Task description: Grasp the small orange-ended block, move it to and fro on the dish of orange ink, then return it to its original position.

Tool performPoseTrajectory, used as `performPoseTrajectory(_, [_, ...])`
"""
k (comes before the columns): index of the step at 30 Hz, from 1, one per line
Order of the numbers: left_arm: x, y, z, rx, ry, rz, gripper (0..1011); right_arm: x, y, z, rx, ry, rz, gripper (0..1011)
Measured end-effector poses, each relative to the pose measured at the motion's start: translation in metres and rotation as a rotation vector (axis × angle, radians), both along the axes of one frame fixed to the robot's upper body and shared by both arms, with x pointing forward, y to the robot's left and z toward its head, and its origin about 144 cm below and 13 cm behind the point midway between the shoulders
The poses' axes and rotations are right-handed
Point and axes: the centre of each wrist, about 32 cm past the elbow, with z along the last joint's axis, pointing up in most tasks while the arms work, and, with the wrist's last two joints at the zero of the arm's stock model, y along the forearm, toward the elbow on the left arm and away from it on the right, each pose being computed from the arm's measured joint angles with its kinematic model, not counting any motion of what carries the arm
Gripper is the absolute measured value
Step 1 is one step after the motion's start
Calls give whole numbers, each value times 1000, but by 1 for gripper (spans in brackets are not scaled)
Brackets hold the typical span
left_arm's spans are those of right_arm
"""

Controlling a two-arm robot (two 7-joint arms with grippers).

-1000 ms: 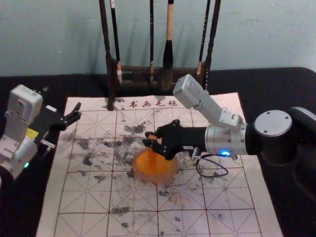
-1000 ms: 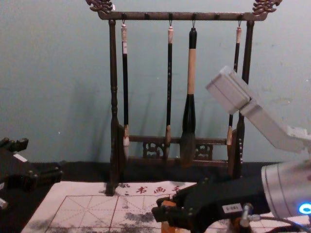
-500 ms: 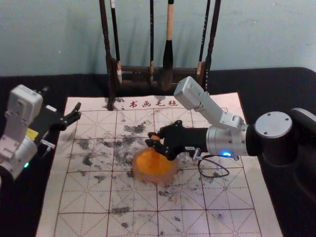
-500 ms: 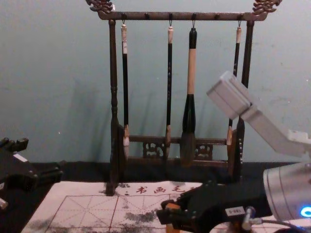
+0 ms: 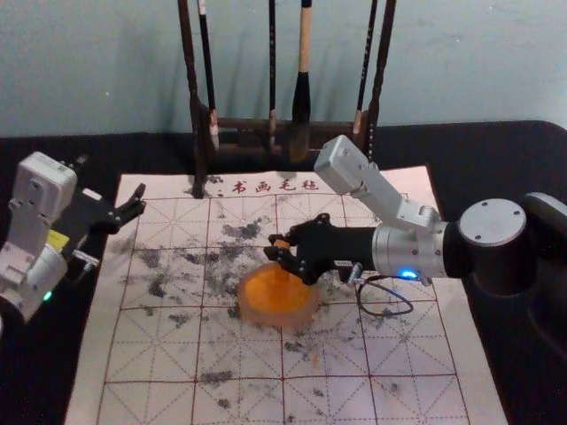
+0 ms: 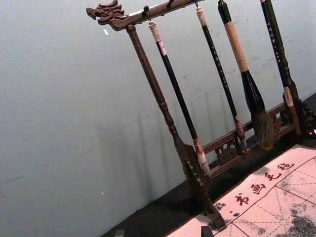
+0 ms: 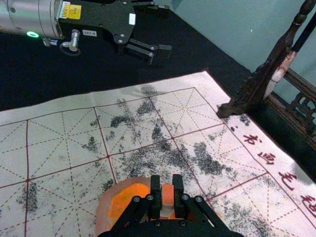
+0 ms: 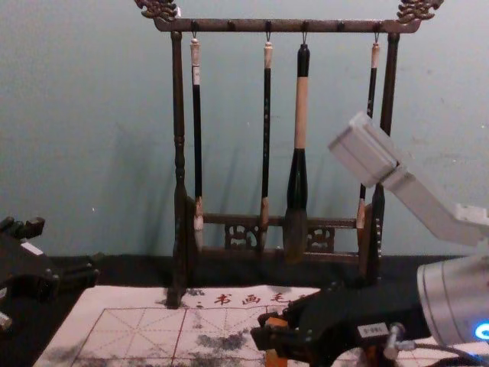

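Observation:
In the head view my right gripper [image 5: 275,251] is over the back edge of the pinkish round dish [image 5: 306,317] of orange ink. It is shut on the small block [image 5: 281,243], whose top is orange; its lower part is mostly hidden there. The chest view has the orange block [image 8: 276,359] upright below the fingers. In the right wrist view the right gripper [image 7: 167,181] pinches the block [image 7: 168,196], with the dish [image 7: 104,205] behind it. My left gripper [image 5: 137,202] is parked, open, by the mat's back-left edge.
A dark wooden rack [image 8: 180,229] with several hanging brushes stands behind the mat. The ink-smudged white mat [image 5: 151,354] with red grid lines lies on a black cloth [image 5: 496,155]. A cable [image 5: 390,312] loops below the right wrist.
My right gripper has barely moved, with the block still held over the dish. The left arm and dish have kept still.

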Motion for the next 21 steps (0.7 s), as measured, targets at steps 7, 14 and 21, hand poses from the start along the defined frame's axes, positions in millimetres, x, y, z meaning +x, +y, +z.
performPoseTrajectory(7, [0, 0, 0, 0, 0, 0, 1001, 0, -3, 1, 0, 2, -6, 131])
performPoseTrajectory(14, [0, 0, 0, 0, 0, 0, 1001, -1, -6, 2, 1, 4, -2, 131])
performPoseTrajectory(21, [0, 0, 0, 0, 0, 0, 1001, -5, -8, 1, -1, 9, 13, 131])
